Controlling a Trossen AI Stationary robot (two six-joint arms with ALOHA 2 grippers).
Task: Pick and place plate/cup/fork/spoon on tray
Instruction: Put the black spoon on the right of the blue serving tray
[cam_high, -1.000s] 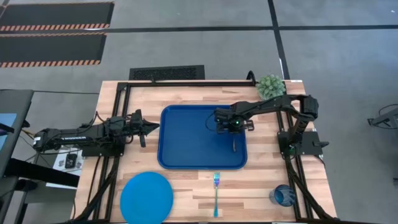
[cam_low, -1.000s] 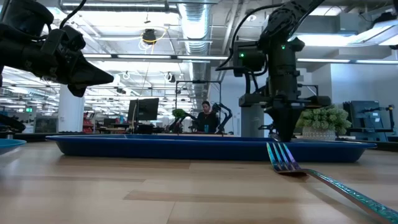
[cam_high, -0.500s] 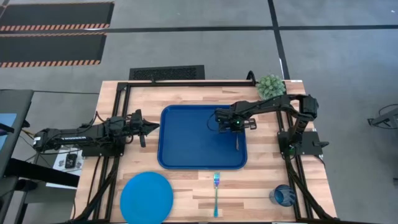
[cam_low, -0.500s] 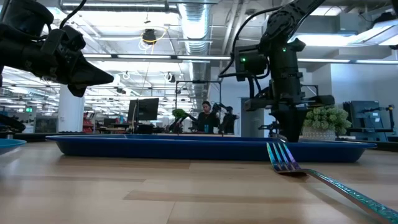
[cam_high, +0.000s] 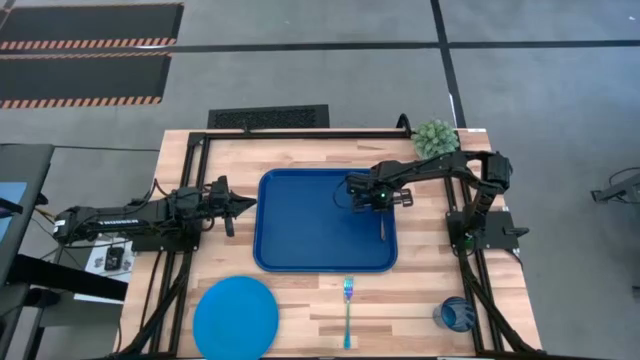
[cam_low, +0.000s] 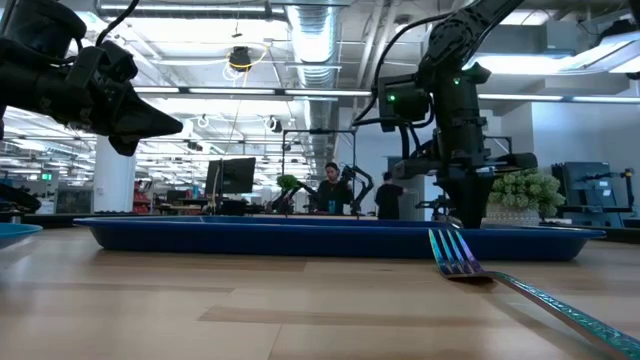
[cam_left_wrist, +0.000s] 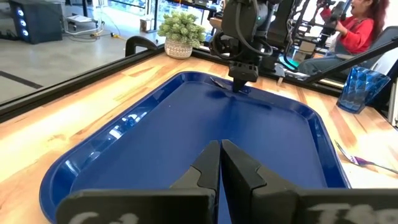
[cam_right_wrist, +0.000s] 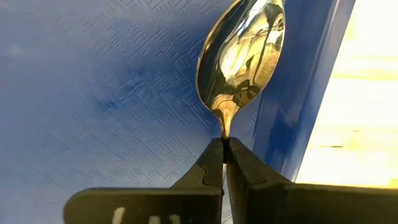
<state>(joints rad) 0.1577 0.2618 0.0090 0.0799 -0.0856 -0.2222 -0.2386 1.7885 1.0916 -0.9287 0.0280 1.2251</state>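
Spoon (cam_right_wrist: 242, 50): slim metal, held over the right side of the tray, close to its right rim; bowl points away from the wrist camera.
Spoon handling: judged light, rigid and slick (polished metal); a pinch on the narrow handle can let it pivot. The neck just behind the bowl looks the surest hold.
Right gripper (cam_right_wrist: 222, 149): fingers pressed together on the spoon's handle, poised low over the tray floor.
Tray (cam_high: 300, 215): dark-blue rectangle with raised rim, centre of the table; no other task item lies in it.
Fork (cam_high: 347, 310): light blue, on bare wood just in front of the tray; thin and rigid, best taken mid-handle.
Plate (cam_high: 235, 318): bright blue, front-left of the table, apart from the tray.
Cup (cam_high: 455, 315): translucent blue, front-right corner.
Left gripper (cam_left_wrist: 219, 168): fingers together, holding nothing, waiting just beside the tray's left rim.
Potted plant (cam_high: 436, 138): back right, outside the work.
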